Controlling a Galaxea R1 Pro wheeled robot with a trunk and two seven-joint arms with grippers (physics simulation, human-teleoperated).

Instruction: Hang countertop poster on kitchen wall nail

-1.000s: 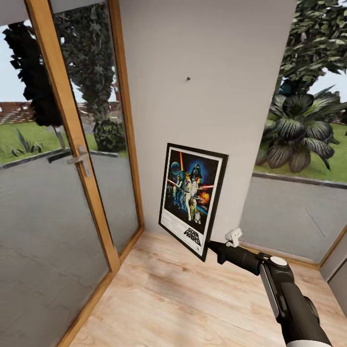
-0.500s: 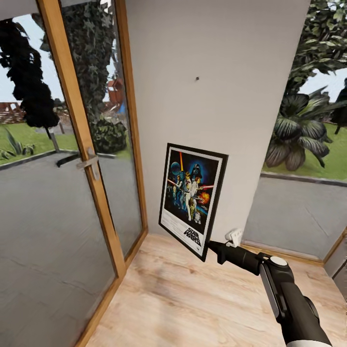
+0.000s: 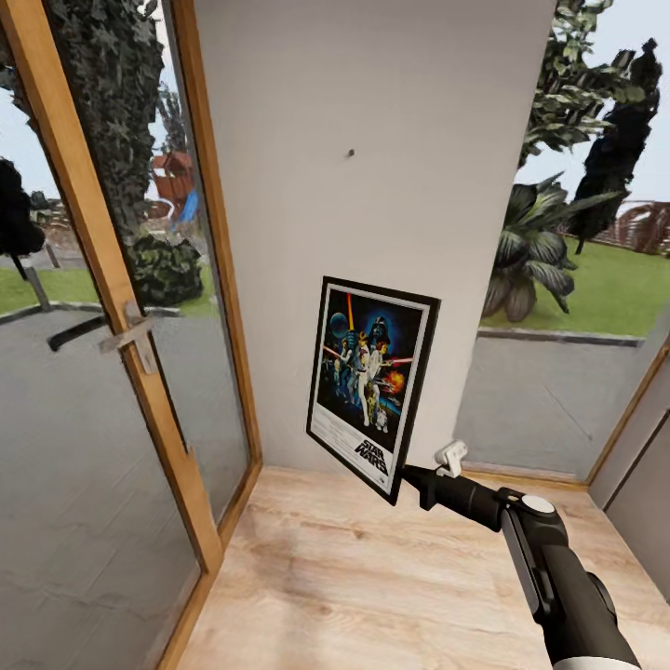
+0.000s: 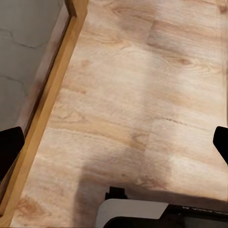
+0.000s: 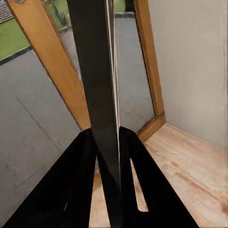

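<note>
Poster [image 3: 372, 381] edge-on between right pincer [image 5: 105, 142] fingers.

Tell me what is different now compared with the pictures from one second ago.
The camera view has shifted: the wall nail, door frame and garden sit differently in the head picture, so the robot turned or moved. The poster keeps its place in the picture, still clamped edge-on in the right gripper. Nothing was taken or released.

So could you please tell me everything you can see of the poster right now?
The poster is an upright black-framed rectangle with a white inner border, colourful figures on dark blue and a black STAR WARS title. It hangs in the air, tilted, in front of the pale wall, well below the nail. The right gripper clamps its lower corner; the right wrist view shows it edge-on between the fingers.
</note>
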